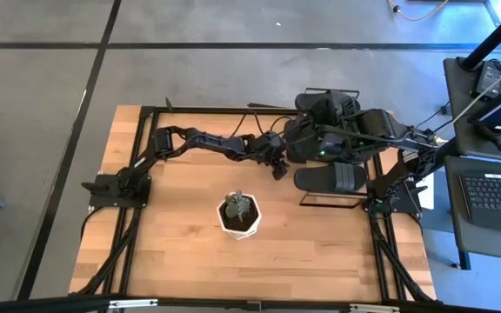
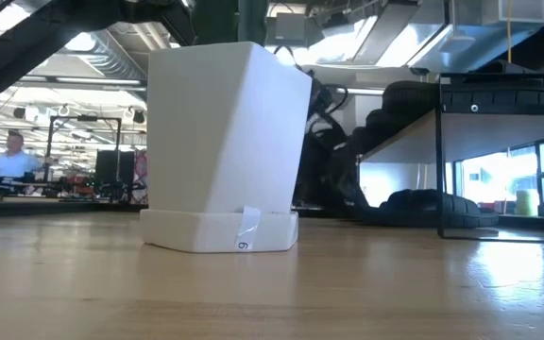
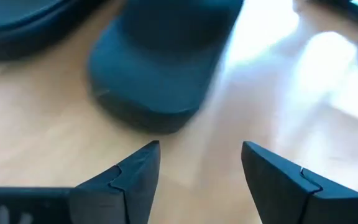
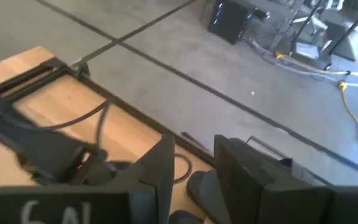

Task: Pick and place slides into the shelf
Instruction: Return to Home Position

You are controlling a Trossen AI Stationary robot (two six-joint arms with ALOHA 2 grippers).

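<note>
The left tool (image 3: 201,152) hovers low over the light wooden counter (image 3: 36,137), its two dark fingers spread with nothing between them. Just beyond the fingertips lies a black slide (image 3: 160,62), its rounded end toward them. A second slide (image 3: 23,28) lies beside the first.

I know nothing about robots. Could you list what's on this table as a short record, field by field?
table: light wood, black frame
plant: cactus in a white pot, near the middle
shelf: on the right side
sandals: black; some on the shelf, one beneath it
left pincer: open, empty, low over the table near the sandals
right arm: folded above the shelf
</note>
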